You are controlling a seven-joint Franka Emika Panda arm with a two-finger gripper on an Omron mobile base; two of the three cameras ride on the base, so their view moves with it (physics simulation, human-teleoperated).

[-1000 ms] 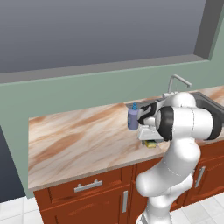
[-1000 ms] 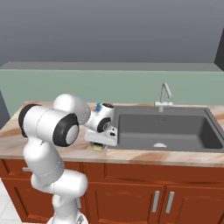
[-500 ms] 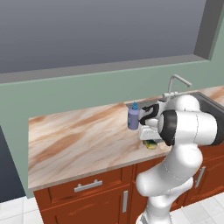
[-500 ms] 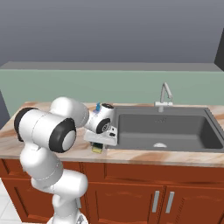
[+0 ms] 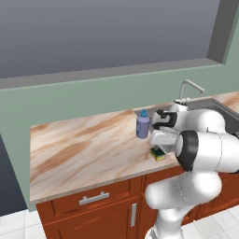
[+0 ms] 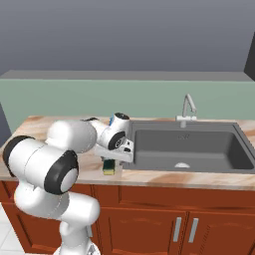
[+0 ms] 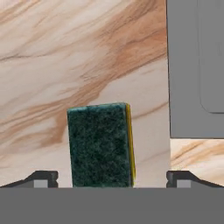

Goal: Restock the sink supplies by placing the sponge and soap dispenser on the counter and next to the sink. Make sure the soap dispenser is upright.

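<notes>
The sponge (image 7: 99, 146), dark green top up with a yellow side showing, lies flat on the marbled counter (image 7: 65, 52) just left of the sink (image 7: 192, 65). My gripper (image 7: 113, 180) hangs over it, open, one fingertip (image 7: 41, 178) on each side with a gap to the sponge. From the left base view the sponge (image 5: 158, 153) sits under my gripper (image 5: 159, 142), near the counter's front edge. The lavender soap dispenser (image 5: 143, 125) stands upright right behind it, beside the hand. The right base view shows the sponge (image 6: 108, 166) below my gripper (image 6: 112, 158), left of the sink (image 6: 189, 149).
A silver faucet (image 5: 189, 88) rises behind the sink, against the green wall. Red-brown cabinets (image 5: 100, 205) run under the counter. The counter (image 5: 74, 149) stretches wide and bare to the left of the dispenser.
The arm's upper joints have shifted slightly over the counter edge. The sponge has shifted slightly, and the soap dispenser stays where it was.
</notes>
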